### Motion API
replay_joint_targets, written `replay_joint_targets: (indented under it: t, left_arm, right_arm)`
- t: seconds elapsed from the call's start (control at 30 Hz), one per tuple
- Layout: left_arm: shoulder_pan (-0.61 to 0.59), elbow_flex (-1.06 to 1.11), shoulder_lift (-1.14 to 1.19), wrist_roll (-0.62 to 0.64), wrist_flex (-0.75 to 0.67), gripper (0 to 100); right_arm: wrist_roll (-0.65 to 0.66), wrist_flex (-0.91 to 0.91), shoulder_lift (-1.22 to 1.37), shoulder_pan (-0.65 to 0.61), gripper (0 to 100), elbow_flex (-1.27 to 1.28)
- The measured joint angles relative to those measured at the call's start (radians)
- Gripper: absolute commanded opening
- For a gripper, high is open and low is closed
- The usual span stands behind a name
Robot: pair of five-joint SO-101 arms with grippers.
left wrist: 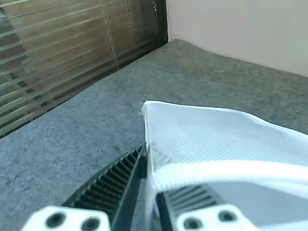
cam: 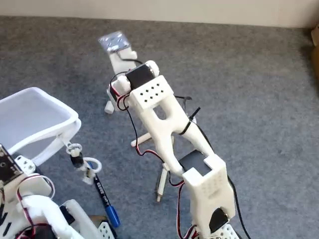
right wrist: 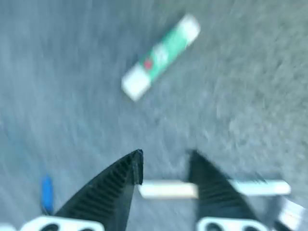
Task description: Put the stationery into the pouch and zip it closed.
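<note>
The white mesh pouch (cam: 35, 117) lies at the table's left, mouth open, with its zip pull rings (cam: 82, 157) trailing toward the blue pen (cam: 103, 196). My left gripper (left wrist: 151, 161) is shut on the pouch (left wrist: 216, 139) rim. The right arm (cam: 149, 94) stretches over the middle of the table. Its gripper (right wrist: 164, 161) hangs open over the carpet, with a white stick (right wrist: 168, 190) lying crosswise beneath and between the fingers. A green and white stick (right wrist: 161, 55) lies farther off. A white stick (cam: 142, 139) and a thin white pen (cam: 160, 183) lie under the right arm.
Grey carpet (cam: 259, 89) covers the whole table, with open room to the right and at the back. A window blind (left wrist: 62, 53) and a pale wall (left wrist: 240, 29) stand beyond the pouch. Red and black cables (cam: 134, 129) hang along the right arm.
</note>
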Motion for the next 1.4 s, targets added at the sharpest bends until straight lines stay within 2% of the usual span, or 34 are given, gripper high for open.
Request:
replay_joint_targets:
  t: [0.13, 0.47, 0.77, 0.87, 0.97, 1.13, 1.4]
  left_arm:
    - [0.0, -0.003, 0.018, 0.0, 0.0, 1]
    - [0.0, -0.003, 0.023, 0.0, 0.0, 1]
    - [-0.003, -0.003, 0.025, 0.0, 0.029, 1]
    - [0.0, -0.003, 0.025, 0.0, 0.029, 1]
    - [0.0, -0.003, 0.025, 0.0, 0.029, 1]
    - [0.0, -0.003, 0.025, 0.0, 0.029, 1]
    - [0.0, -0.003, 0.025, 0.0, 0.029, 1]
  right_arm:
    - [-0.13, -0.141, 0.081, -0.003, 26.7, -0.002]
    - [-0.181, -0.559, 0.374, -0.012, 26.7, 0.0]
    - [-0.181, -0.661, 0.486, -0.009, 26.6, -0.009]
    - [-0.181, -0.644, 0.525, -0.009, 23.9, -0.06]
    - [-0.18, -0.575, 0.571, -0.009, 15.8, -0.152]
    - [-0.084, -0.43, 0.657, -0.005, 2.6, -0.328]
    - [0.066, -0.048, 0.713, -0.017, 0.7, -0.591]
